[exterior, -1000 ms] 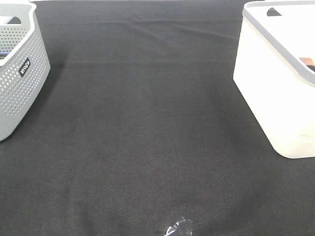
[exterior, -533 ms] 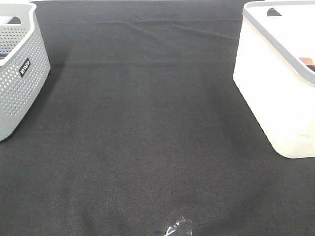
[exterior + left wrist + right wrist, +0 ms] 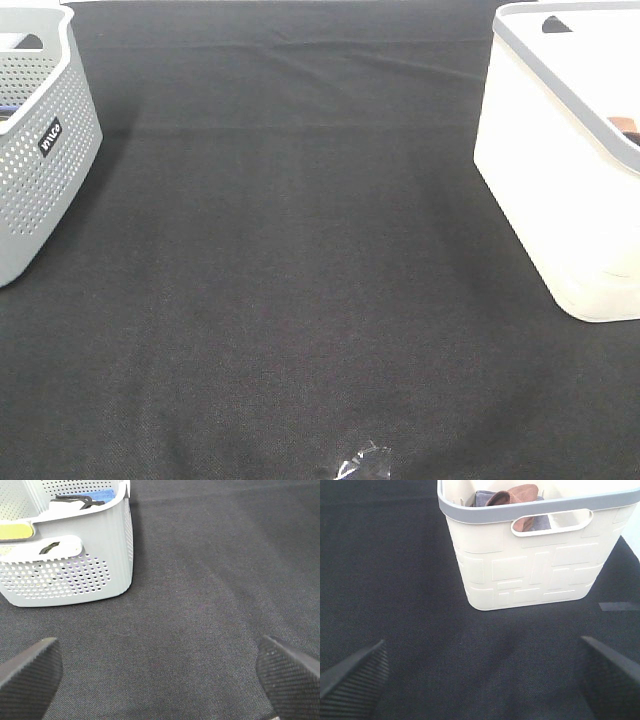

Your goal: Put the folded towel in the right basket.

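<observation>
The right basket (image 3: 560, 160) is white with a grey rim and stands at the right of the black cloth. In the right wrist view the basket (image 3: 530, 565) holds folded cloths: a brown towel (image 3: 512, 494) lying over a grey-blue one (image 3: 482, 499). A sliver of brown shows over the rim in the high view (image 3: 627, 124). My right gripper (image 3: 480, 680) is open and empty, low over the cloth in front of this basket. My left gripper (image 3: 160, 675) is open and empty, near the left basket (image 3: 75, 555). Neither gripper shows in the high view.
The grey perforated left basket (image 3: 40, 140) stands at the left edge and holds blue (image 3: 105, 495), black and yellow-green items. A scrap of clear plastic (image 3: 360, 463) lies at the front edge. A grey tape strip (image 3: 617, 606) lies beside the white basket.
</observation>
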Tool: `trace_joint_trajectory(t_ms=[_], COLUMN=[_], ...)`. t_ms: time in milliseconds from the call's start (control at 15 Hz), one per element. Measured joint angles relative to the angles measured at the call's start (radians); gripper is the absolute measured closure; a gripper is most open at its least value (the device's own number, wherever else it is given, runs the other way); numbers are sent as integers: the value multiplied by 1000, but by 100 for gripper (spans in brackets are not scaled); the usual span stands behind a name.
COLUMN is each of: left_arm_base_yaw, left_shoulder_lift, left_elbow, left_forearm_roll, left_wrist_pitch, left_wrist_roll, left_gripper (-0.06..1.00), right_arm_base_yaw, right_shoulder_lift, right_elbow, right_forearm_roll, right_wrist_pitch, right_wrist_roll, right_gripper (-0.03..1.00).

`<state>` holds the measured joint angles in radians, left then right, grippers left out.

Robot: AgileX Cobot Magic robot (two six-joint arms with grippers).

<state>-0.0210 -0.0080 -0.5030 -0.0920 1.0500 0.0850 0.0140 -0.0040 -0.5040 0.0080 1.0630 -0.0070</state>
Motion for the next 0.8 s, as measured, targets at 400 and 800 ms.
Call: trace_joint_trajectory(t_ms=[400,800], left_arm_base_yaw=[0,0], left_shoulder_lift=[0,0], left_elbow=[0,0], left_forearm_roll=[0,0], left_wrist_pitch=[0,0], left_wrist_roll=[0,0], left_gripper=[-4,-4], right_arm_base_yaw=[0,0], right_shoulder_lift=[0,0], right_elbow=[0,0], right_forearm_roll=[0,0], right_wrist_pitch=[0,0], right_wrist_roll=[0,0], right_gripper=[0,0])
